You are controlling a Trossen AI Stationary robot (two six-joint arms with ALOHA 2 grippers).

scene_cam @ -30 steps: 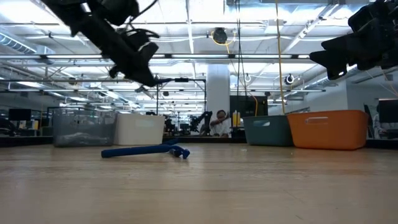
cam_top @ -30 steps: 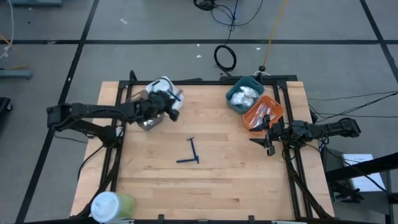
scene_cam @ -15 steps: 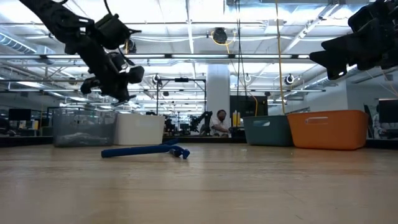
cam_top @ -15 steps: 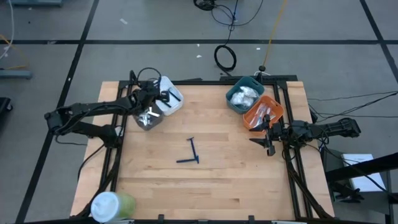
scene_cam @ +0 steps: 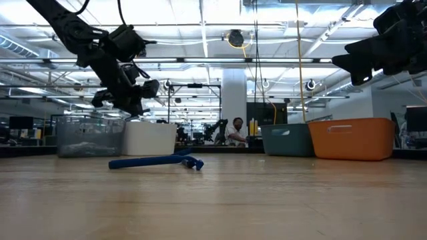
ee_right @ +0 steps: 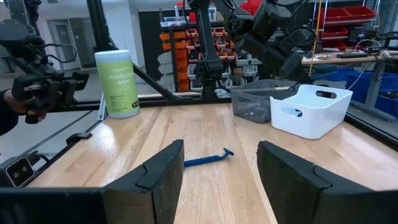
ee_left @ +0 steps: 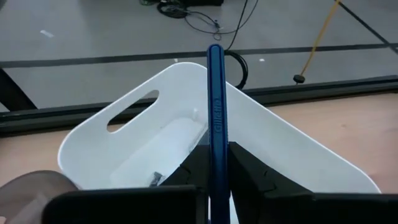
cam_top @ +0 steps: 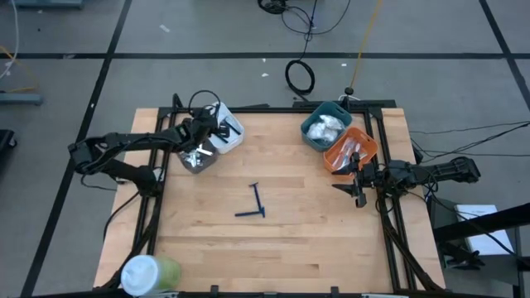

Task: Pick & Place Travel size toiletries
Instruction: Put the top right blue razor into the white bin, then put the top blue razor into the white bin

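My left gripper (ee_left: pixel 215 152) hangs above the white bin (ee_left: pixel 283 134) at the table's far left (cam_top: pixel 207 132), shut on a dark blue stick (ee_left: pixel 215 93). Two more dark blue sticks (cam_top: pixel 257 204) lie flat in an L at the table's middle, also seen low (scene_cam: pixel 150 162) and from the right wrist (ee_right: pixel 208 159). My right gripper (cam_top: pixel 358 185) waits open at the right edge, beside the orange bin (cam_top: pixel 352 149). White packets fill the teal bin (cam_top: pixel 325 126). Small items lie in the clear bin (cam_top: pixel 195 157). My left gripper pinches the dark blue stick between its two fingers (ee_left: pixel 245 168), low on the shaft (ee_left: pixel 215 134). The stick runs along the fingers and juts out well past their tips. It is lifted clear, with its free end (ee_left: pixel 214 53) over the white bin's far rim.
A tall white-lidded green cup (cam_top: pixel 149 273) stands at the near left corner. White and clear bins sit side by side far left (scene_cam: pixel 120 139), teal and orange bins far right (scene_cam: pixel 333 139). Bare wood lies around the two sticks. A person sits far back in the room (scene_cam: pixel 233 131).
My left gripper has moved left and toward the table's far edge, to over the white bin, and come lower, turning as it went. It now hangs just above the bins. The sticks on the table have not moved.
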